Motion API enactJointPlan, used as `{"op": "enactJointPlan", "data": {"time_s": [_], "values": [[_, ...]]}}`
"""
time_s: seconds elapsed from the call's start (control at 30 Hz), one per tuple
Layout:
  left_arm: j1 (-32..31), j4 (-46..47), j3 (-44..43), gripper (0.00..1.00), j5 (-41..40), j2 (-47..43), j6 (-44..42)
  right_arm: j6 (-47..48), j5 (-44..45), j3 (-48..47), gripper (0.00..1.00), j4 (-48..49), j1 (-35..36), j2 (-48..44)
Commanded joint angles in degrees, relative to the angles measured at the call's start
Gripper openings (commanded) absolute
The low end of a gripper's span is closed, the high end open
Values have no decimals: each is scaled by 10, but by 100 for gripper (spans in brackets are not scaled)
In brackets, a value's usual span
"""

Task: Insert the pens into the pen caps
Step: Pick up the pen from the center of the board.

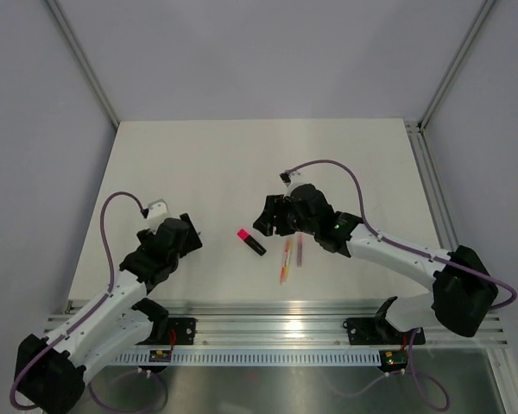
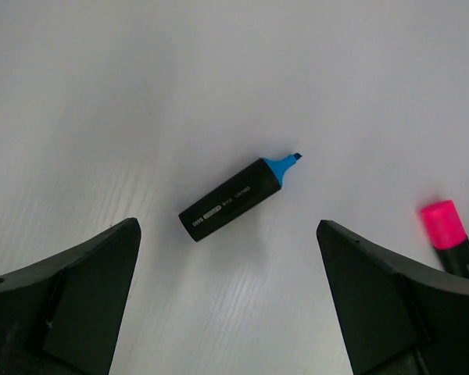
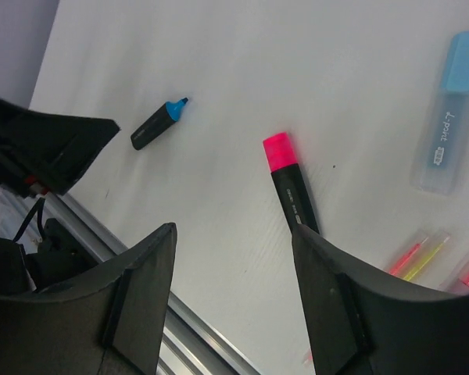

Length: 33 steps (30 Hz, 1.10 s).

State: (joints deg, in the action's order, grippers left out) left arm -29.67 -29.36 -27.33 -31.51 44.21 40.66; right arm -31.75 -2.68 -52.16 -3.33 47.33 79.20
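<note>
1. left arm [image 1: 99, 312] and right arm [image 1: 397, 250]: white tubular links, bulky black joint housings.
2. a purple cable [image 1: 104, 226] loops along each arm.
3. fingers [image 2: 78, 305] are matte black, wedge-shaped.
4. a tiny green light [image 1: 337, 227] glows on the right forearm.

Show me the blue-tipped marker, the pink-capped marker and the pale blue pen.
blue-tipped marker [image 2: 233, 201]: left wrist view, middle of its black barrel.
pink-capped marker [image 3: 291, 186]: right wrist view, black barrel just below the pink cap.
pale blue pen [image 3: 447, 121]: right wrist view, its printed body.
</note>
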Motion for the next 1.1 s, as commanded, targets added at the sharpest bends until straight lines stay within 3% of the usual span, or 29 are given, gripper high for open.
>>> {"op": "enactJointPlan", "data": {"time_s": [0.0, 0.2, 0.43, 0.6, 1.07], "values": [[31, 115, 25, 95, 40, 39, -38, 8, -10, 36, 67, 23, -5, -46], [37, 164, 33, 93, 58, 98, -53, 4, -11, 51, 66, 27, -4, -81], [38, 164, 35, 90, 82, 112, -53, 4, -2, 56, 66, 26, -5, -91], [43, 148, 0, 90, 88, 186, -58, 6, 8, 62, 66, 26, -5, -107], [43, 154, -1, 87, 123, 192, -56, 7, 12, 60, 66, 27, -5, -98]]}}
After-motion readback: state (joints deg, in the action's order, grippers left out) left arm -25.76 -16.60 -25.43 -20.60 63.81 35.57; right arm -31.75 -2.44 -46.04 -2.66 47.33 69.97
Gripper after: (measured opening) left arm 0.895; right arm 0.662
